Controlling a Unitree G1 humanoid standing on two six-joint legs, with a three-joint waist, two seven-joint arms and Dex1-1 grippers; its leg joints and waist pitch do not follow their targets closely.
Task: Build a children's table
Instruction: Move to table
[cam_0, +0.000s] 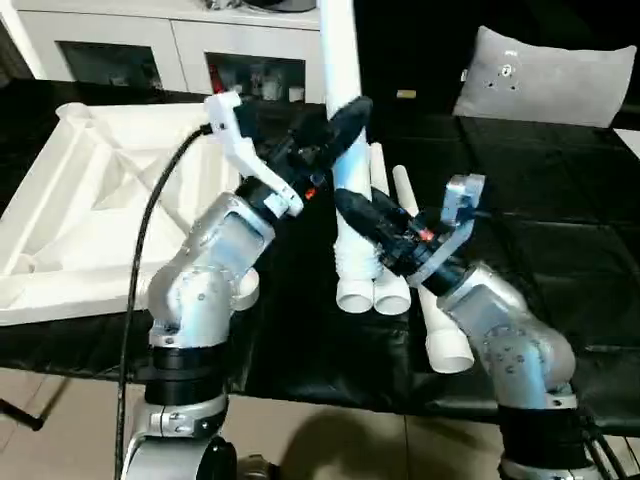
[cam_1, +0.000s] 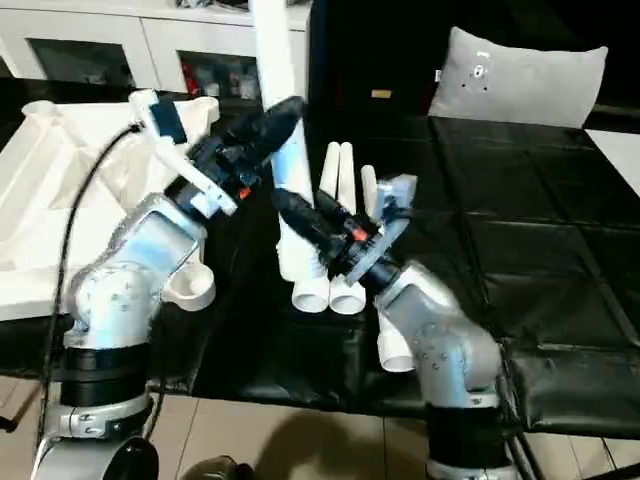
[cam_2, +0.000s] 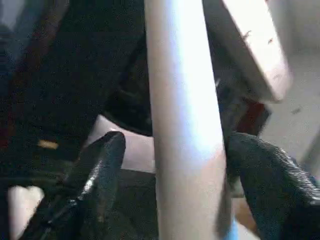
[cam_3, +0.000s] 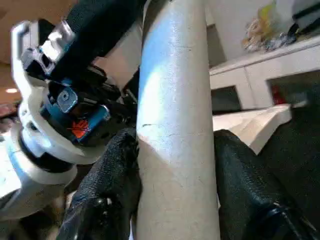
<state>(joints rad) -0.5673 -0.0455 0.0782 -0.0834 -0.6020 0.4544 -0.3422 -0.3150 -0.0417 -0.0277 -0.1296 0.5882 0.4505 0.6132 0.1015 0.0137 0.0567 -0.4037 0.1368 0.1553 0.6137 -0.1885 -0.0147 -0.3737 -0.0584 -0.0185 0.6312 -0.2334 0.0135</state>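
The children's table top (cam_0: 90, 210) lies upside down at the left on the black surface, ribs up. One white leg (cam_0: 340, 60) stands upright in the middle. My right gripper (cam_0: 346, 206) is shut on its lower part, and its fingers (cam_3: 112, 177) press both sides of the tube (cam_3: 175, 125). Higher up, my left gripper (cam_0: 352, 116) is open around the same leg (cam_2: 182, 125), with a gap beside its fingers (cam_2: 100, 170). Three more legs (cam_0: 385, 285) lie side by side just behind my right arm.
A white cabinet (cam_0: 170, 45) with glass doors stands behind the table. A grey cushion (cam_0: 545, 75) rests at the back right. A black cable (cam_0: 150, 215) hangs along my left forearm. The near table edge (cam_0: 330, 395) borders pale floor.
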